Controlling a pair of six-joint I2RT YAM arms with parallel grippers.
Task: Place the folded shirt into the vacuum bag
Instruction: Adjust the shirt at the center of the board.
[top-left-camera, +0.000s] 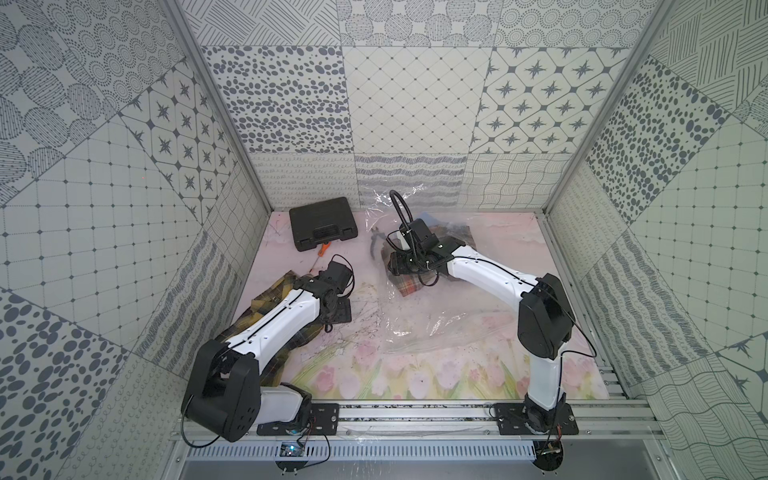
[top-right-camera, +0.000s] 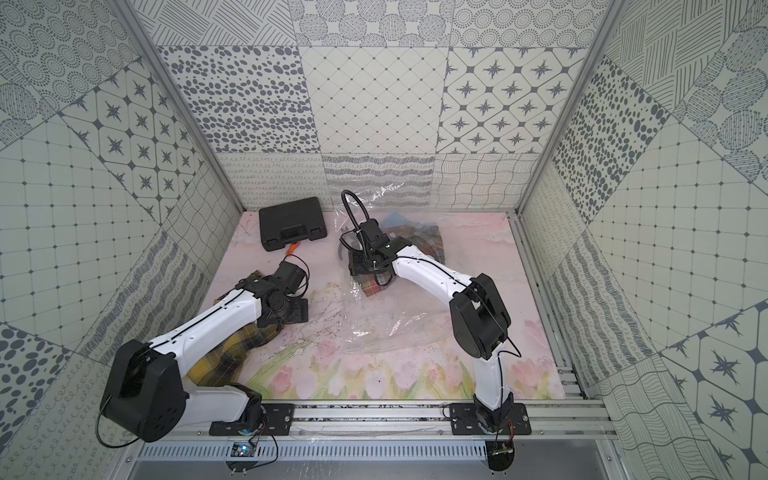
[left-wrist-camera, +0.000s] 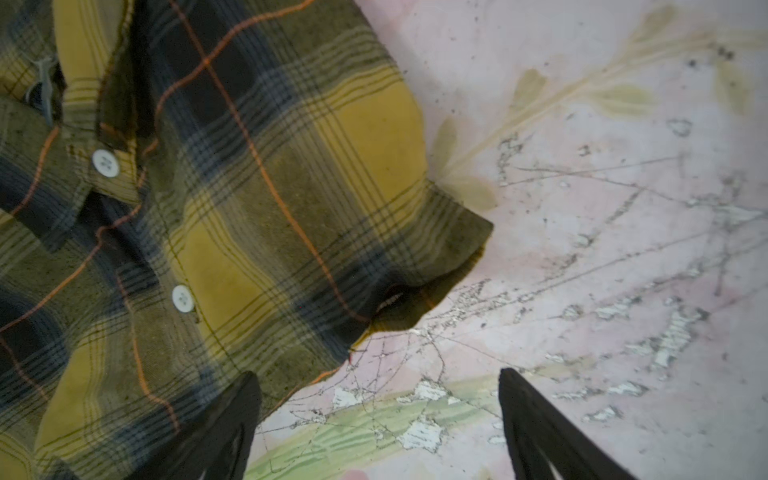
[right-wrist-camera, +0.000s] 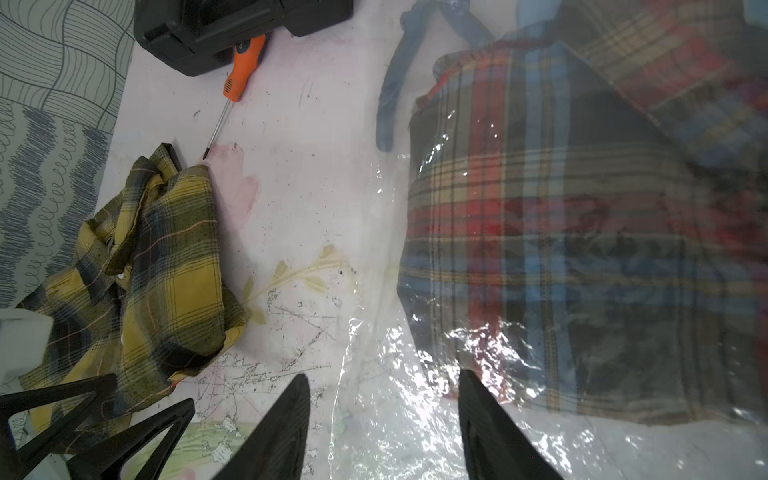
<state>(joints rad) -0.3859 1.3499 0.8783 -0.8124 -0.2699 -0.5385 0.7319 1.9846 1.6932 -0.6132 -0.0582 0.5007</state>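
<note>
A yellow-and-dark plaid shirt (top-left-camera: 272, 299) (left-wrist-camera: 249, 187) lies loosely folded on the left of the mat, partly under my left arm. My left gripper (left-wrist-camera: 376, 374) (top-left-camera: 340, 311) is open just past the shirt's corner, with the shirt's edge and bare mat between its fingers. The clear, crinkly vacuum bag (top-left-camera: 419, 324) (right-wrist-camera: 395, 415) lies in the middle of the mat, and a red plaid shirt (right-wrist-camera: 561, 249) shows inside it. My right gripper (right-wrist-camera: 383, 374) (top-left-camera: 399, 266) hangs open over the bag's near-left edge, with nothing clamped between its fingers. The bag's valve cap is not in view.
A black tool case (top-left-camera: 324, 228) sits at the back left, with an orange-handled screwdriver (right-wrist-camera: 243, 70) beside it. Blue-handled pliers (right-wrist-camera: 395, 91) lie at the bag's left edge. Patterned walls close in the mat on three sides.
</note>
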